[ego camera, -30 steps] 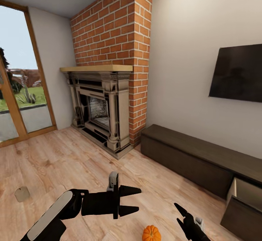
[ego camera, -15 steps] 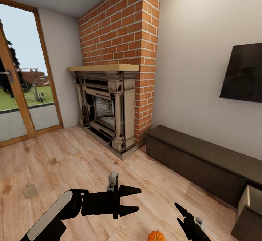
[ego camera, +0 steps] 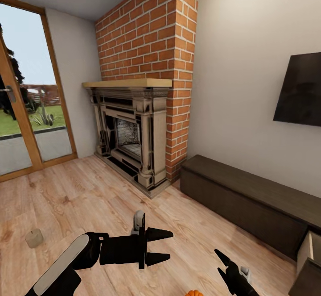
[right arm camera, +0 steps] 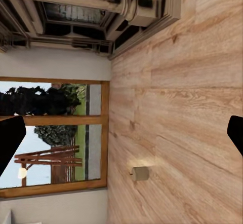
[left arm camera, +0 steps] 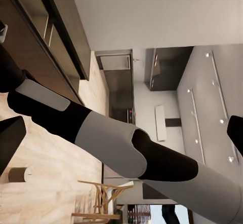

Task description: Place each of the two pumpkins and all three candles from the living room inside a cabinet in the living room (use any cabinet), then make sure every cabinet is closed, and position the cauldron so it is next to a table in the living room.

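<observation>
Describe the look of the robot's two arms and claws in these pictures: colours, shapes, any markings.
The left arm is black with a long pale grey panel along its top. Its left claw is matte black, with two flat pointed fingers and a small grey-white block behind them. The right claw is also black, with slim pointed fingers and a small grey piece at its wrist. No cables or markings show.

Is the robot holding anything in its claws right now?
No. Both the left end effector and right end effector are open and empty.
</observation>
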You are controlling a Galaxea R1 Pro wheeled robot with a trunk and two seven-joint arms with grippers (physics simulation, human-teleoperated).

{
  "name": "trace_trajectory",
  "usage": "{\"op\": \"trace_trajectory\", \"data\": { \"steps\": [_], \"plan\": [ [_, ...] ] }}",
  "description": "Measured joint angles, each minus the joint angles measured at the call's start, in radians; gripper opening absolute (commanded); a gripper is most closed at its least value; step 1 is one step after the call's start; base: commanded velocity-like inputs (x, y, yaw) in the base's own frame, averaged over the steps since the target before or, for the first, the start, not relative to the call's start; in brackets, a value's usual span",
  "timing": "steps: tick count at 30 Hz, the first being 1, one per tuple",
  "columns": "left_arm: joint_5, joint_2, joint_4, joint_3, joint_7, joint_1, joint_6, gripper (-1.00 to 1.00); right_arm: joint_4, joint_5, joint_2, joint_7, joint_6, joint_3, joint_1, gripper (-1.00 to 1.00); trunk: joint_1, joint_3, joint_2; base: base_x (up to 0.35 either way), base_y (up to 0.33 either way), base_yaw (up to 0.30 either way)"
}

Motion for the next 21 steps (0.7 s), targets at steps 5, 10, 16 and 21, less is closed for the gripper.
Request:
{"op": "trace_trajectory", "data": {
  "steps": [5,10,16,21],
  "plan": [
    [0.000,0.000,0.000,0.000,0.000,0.000,0.000,1.00,0.000,0.000,-0.001,0.000,-0.002,0.001,0.000,1.00,0.000,0.000,0.000,0.070,0.013,0.000],
    [0.000,0.000,-0.001,0.000,0.000,0.000,0.000,1.00,0.000,0.000,0.000,0.001,0.000,0.000,0.000,1.00,0.000,0.000,0.000,0.008,0.001,0.001],
    [-0.001,0.002,-0.001,0.002,0.000,0.000,0.000,1.00,0.000,0.000,0.001,-0.004,0.016,0.000,0.000,1.00,0.000,-0.003,0.000,0.001,0.000,0.109],
    [-0.011,0.005,-0.001,0.027,0.010,0.000,-0.001,1.00,0.000,0.005,-0.002,-0.023,0.082,0.002,0.000,1.00,0.000,-0.009,0.000,0.000,0.000,0.164]
  ]
}}
